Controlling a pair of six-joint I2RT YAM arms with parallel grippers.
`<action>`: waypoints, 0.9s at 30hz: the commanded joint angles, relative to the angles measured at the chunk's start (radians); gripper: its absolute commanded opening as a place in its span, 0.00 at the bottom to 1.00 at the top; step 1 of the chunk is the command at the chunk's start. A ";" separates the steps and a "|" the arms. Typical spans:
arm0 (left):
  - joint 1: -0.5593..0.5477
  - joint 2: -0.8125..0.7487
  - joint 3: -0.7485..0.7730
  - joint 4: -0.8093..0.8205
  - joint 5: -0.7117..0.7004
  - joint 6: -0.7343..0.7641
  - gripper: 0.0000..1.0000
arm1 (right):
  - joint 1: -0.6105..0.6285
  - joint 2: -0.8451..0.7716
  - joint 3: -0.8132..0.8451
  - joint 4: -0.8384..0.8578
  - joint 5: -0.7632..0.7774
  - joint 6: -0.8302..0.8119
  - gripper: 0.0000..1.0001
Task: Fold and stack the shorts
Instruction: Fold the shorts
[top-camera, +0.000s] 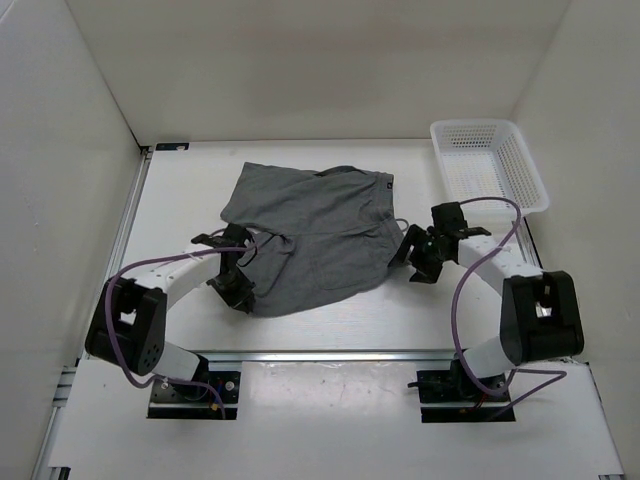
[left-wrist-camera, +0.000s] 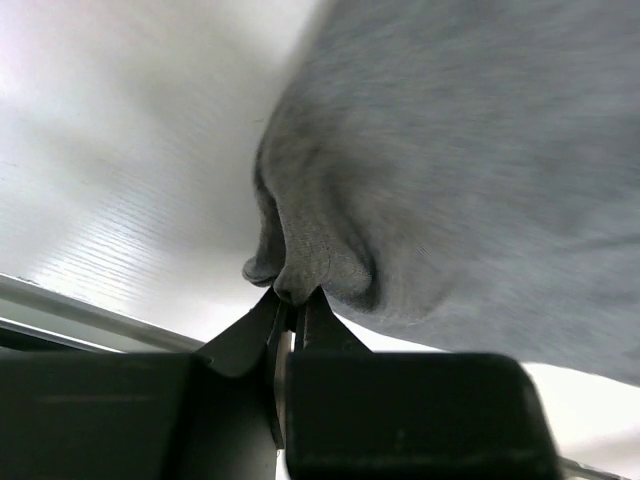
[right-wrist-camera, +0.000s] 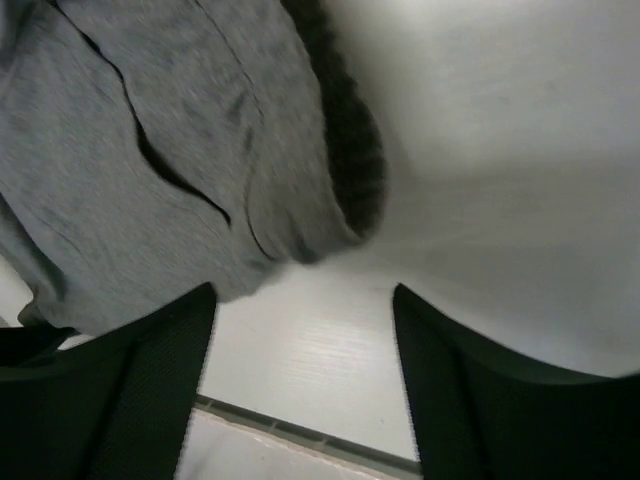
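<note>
we start at the left: our left gripper (top-camera: 237, 287) sits at the 7 o'clock corner of the shorts (top-camera: 310, 235). in the left wrist view its fingers (left-wrist-camera: 310, 325) are pressed together on a small bunch of the grey fabric (left-wrist-camera: 320, 255), so it is clamped on the shorts' edge.

the shorts lie in the middle of the table (top-camera: 180, 200), spread mostly flat in one layer, with some wrinkling along the near edge. we see no fold in them yet.

further right, our right gripper (top-camera: 422, 254) hangs at the shorts' 3 o'clock edge. in the right wrist view its fingers (right-wrist-camera: 130, 380) stand well apart with bare table between them, and the shorts' hem (right-wrist-camera: 300, 200) lies just beyond the tips, not touched.

at 2 o'clock on the table stands a white basket (top-camera: 520, 160), with nothing we can make out inside.

we judge the task barely begun: one corner is gripped, the other side remains to be grasped, and all folding and stacking is left.
</note>
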 joint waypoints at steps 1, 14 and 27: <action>0.001 -0.062 0.064 -0.018 -0.060 0.017 0.10 | -0.006 0.084 0.041 0.110 -0.059 0.045 0.71; 0.001 -0.071 0.136 -0.088 -0.080 0.048 0.10 | -0.006 0.134 0.039 0.112 0.078 0.024 0.05; 0.001 -0.445 0.133 -0.277 -0.131 -0.052 0.10 | 0.003 -0.313 -0.033 -0.257 0.168 -0.047 0.00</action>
